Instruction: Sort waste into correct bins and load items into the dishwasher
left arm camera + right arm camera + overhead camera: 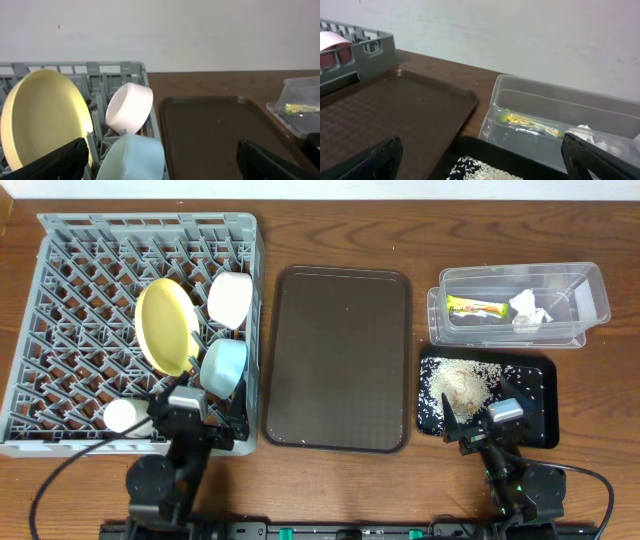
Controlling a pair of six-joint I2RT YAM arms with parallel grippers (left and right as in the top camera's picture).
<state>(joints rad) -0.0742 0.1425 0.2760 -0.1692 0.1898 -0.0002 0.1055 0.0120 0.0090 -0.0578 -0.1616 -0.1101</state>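
Note:
The grey dish rack (60, 300) holds a yellow plate (165, 325), a white bowl (229, 298), a light blue bowl (224, 366) and a small white cup (124, 416). In the left wrist view the plate (45, 117), white bowl (129, 107) and blue bowl (135, 160) show. The clear tub (520, 305) holds the wrapper (472, 307) and tissue (528, 308). Rice (462, 383) lies on the black tray (540, 420). My left gripper (196, 418) is open and empty by the rack's front edge. My right gripper (487, 426) is open and empty over the black tray's front.
A large dark brown serving tray (338, 358) lies between the rack and the bins, and shows in both wrist views (220, 135) (395, 110). The tub (555, 125) and rice (475, 172) show in the right wrist view. A wall stands behind the table.

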